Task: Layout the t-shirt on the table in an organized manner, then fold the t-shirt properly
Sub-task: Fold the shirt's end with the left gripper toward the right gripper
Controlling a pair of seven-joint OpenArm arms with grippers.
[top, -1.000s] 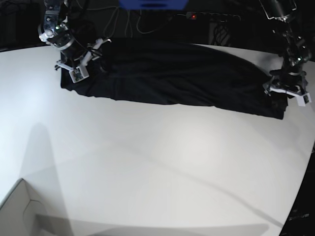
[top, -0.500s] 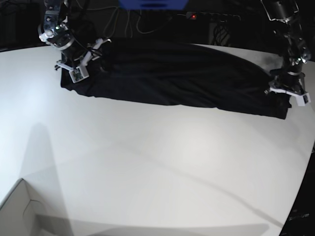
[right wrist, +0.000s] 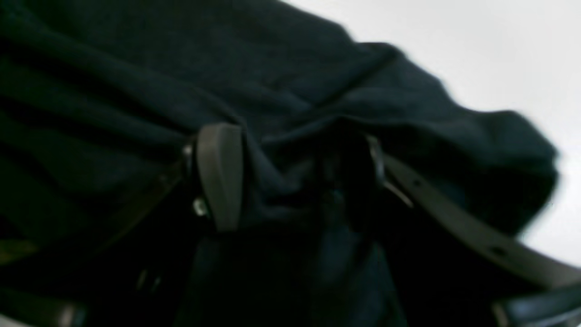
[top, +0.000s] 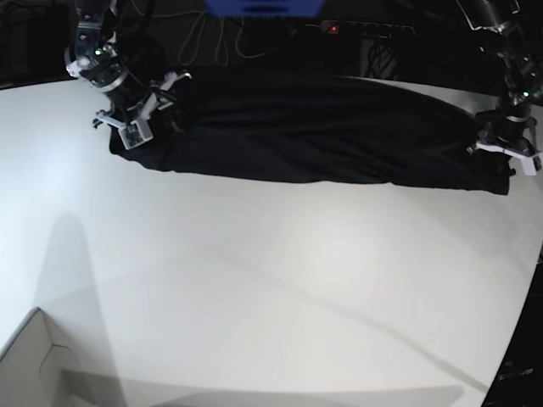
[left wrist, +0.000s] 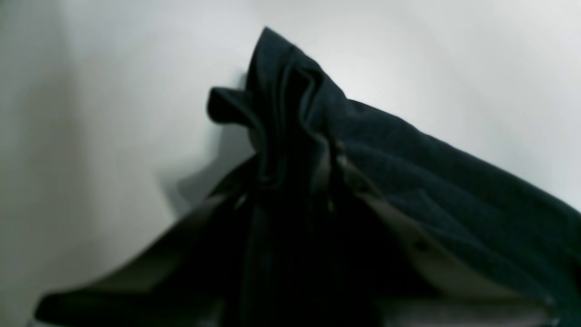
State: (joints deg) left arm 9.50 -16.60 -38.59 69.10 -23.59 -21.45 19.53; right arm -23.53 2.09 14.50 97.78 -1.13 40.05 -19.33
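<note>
The black t-shirt [top: 305,136] lies stretched in a long band across the far side of the white table [top: 254,280]. At the band's right end, my left gripper [top: 506,161] is shut on a bunched corner of the t-shirt [left wrist: 408,172], with the fabric pinched at the left gripper [left wrist: 295,181] and the table [left wrist: 91,91] behind it. Over the band's left end sits my right gripper [top: 136,127]. There the right gripper [right wrist: 295,181] stands open, its fingers [right wrist: 218,177] wide apart with folds of the t-shirt [right wrist: 136,68] lying between them.
A white cardboard box corner [top: 34,365] sits at the near left. Cables and a power strip with a red light [top: 333,28] run behind the table, beside a blue object [top: 263,7]. The table's curved edge [top: 530,280] runs down the right.
My left gripper has closed on the shirt's right end and moved slightly up and right, pulling the band straighter. The right gripper has shifted only a little and stays wide.
</note>
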